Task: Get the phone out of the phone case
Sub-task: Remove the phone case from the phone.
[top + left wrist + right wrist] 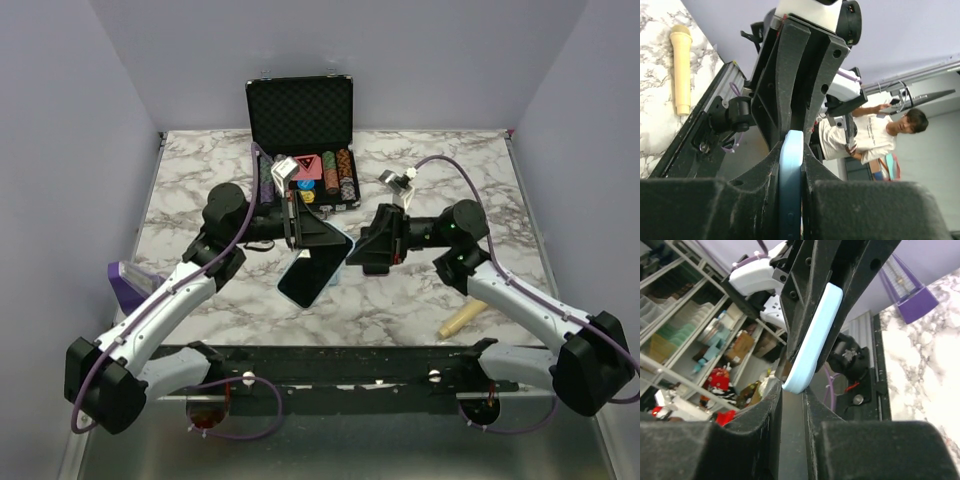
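Plainly, my left gripper point(791, 167) is narrow and clamped across the edge of the phone point(312, 268). My right gripper point(792, 399) is pulled in almost as tight on one corner of the blue case point(815, 335). The two face each other nose to nose, with the phone slung between them, tilted and lifted clear of the table point(420, 300). It looks to me as if the phone is still seated in the case.

My right hold worries me most. It catches only the tip of the corner, so a peel could slide off the smooth rim and leave me pinching nothing. My left hold squeezes case and phone together, which may pin the very lip I want to flex away. If I pull hard against that, the phone could twist in my left gripper and drop onto the table below. With the fingers this near each other, a small misjudged turn could also knock them together.
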{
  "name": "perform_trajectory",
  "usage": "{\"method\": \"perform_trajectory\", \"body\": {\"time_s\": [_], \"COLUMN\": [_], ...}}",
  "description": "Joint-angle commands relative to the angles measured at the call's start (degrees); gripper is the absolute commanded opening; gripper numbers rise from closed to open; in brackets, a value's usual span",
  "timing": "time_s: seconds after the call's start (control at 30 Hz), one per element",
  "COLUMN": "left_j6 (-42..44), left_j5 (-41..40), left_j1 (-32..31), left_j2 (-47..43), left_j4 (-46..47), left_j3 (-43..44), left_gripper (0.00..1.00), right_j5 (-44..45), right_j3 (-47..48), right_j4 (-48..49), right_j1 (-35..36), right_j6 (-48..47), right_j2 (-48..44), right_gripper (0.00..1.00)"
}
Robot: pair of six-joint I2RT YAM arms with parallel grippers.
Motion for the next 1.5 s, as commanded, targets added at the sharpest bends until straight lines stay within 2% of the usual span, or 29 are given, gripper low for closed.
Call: {"method": "perform_trajectory", "body": {"time_s": [0.0,0.17,0.23,0.37,0.43,0.5,0.6,0.77,0.93,1.0,1.03,1.07,1.1,1.13,1.17,1.23,1.3,1.47], "left_j6": [-4.9,-18.1,-26.2,-42.6,-46.6,-46.7,-44.3,-36.0,-25.7,-21.4,-17.6,-13.1,-5.5,1.4,6.4,12.8,12.9,12.2], "left_j5": [4.6,8.6,8.9,6.4,5.2,4.6,5.0,5.9,5.2,4.0,3.1,1.8,0.0,-3.3,-6.9,-12.0,-12.8,-12.3], "left_j1": [-1.7,-2.0,-2.0,-2.4,-2.8,-3.4,-3.7,-3.5,-3.6,-3.2,-2.8,-2.5,-2.0,-1.7,-1.5,-1.0,0.1,1.9], "left_j2": [1.3,4.9,8.4,16.0,18.5,19.3,18.7,15.9,11.6,9.5,8.1,6.7,5.1,4.0,3.1,2.7,2.6,2.9], "left_j4": [9.1,30.6,41.7,64.0,69.1,69.2,66.4,52.9,39.1,32.5,27.4,18.0,10.6,-1.6,-10.3,-19.0,-18.7,-16.4], "left_j3": [0.7,-2.4,-2.6,-0.9,0.2,1.1,1.4,1.7,2.2,2.1,2.4,3.3,5.1,7.1,10.0,13.0,12.7,12.6], "left_gripper": [0.00,0.00,0.00,0.00,0.00,0.00,0.00,0.00,0.00,0.00,0.00,0.00,0.00,0.00,0.00,0.00,0.00,0.00], "right_j5": [-4.1,-7.7,-10.3,-13.7,-14.7,-14.7,-13.7,-7.5,-2.6,-0.3,0.6,2.7,5.9,11.2,15.0,14.2,12.0,5.0], "right_j3": [0.8,0.3,0.2,0.5,3.0,4.6,4.9,-1.5,-7.4,-9.0,-9.2,-9.3,-7.8,-4.5,-1.9,-1.6,-1.0,-0.5], "right_j4": [10.7,21.1,28.0,52.6,60.8,60.8,60.8,60.2,51.0,42.0,35.6,24.4,8.5,-7.0,-18.0,-19.0,-18.7,-8.4], "right_j1": [-0.1,-0.2,-0.1,-0.2,-0.2,-0.2,-1.4,-5.5,-6.2,-6.3,-6.3,-6.3,-6.3,-6.3,-6.1,-6.6,-6.8,-6.8], "right_j6": [5.7,9.5,12.1,25.9,33.5,32.1,32.4,31.2,23.9,18.9,15.0,8.3,2.2,-8.7,-14.0,-14.9,-14.7,-8.4], "right_j2": [3.3,5.8,7.8,15.5,21.2,24.2,27.0,27.5,28.0,26.2,24.3,21.7,18.0,13.8,11.6,7.5,4.8,0.0], "right_gripper": [0.22,0.01,0.01,0.01,0.01,0.01,0.01,0.01,0.01,0.02,0.12,0.25,0.32,0.42,0.51,0.61,0.73,0.81]}}
